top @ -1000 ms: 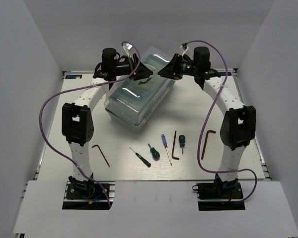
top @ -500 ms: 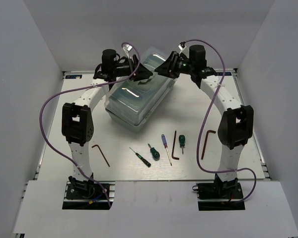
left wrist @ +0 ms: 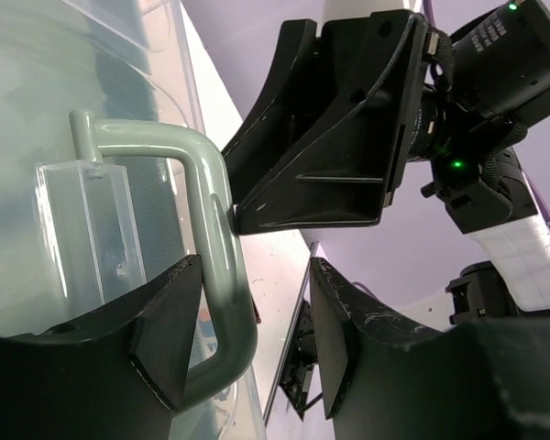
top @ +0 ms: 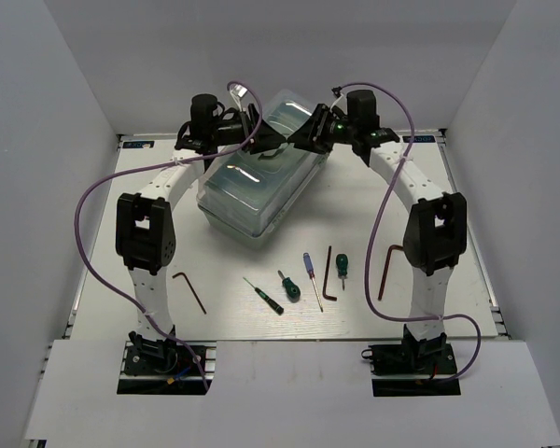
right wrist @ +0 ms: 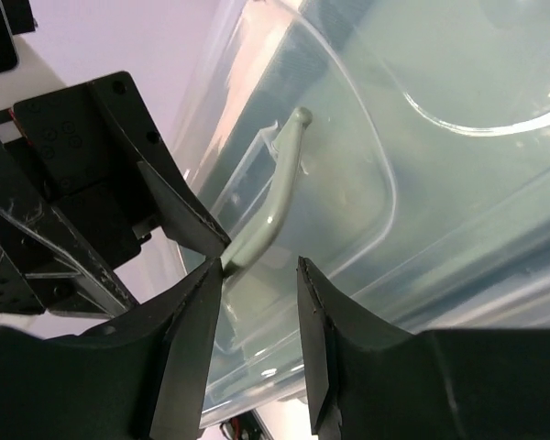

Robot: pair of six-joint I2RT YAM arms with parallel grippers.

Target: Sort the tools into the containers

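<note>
The pale green toolbox (top: 258, 191) lies shut under its clear lid (right wrist: 422, 137) at the table's back. Its sage handle (left wrist: 213, 240) runs between my left gripper's (left wrist: 255, 341) open fingers, against the left finger (left wrist: 165, 325) and apart from the right one. My right gripper (right wrist: 258, 341) hangs open over the lid, with the handle's (right wrist: 273, 209) end just past its left fingertip. Both grippers (top: 269, 140) (top: 306, 133) meet above the box. The tools lie near the front: hex keys (top: 190, 291) (top: 327, 273) (top: 389, 269), green screwdrivers (top: 263, 296) (top: 288, 286) (top: 342, 268) and a blue one (top: 313, 280).
White walls close in the table on the left, right and back. Purple cables (top: 89, 233) loop out from both arms. The arm bases (top: 163, 359) (top: 415, 359) stand at the near edge, just in front of the row of tools.
My right arm has swung left, bringing its gripper up beside the left one at the toolbox handle. The left gripper and the tools have stayed put.
</note>
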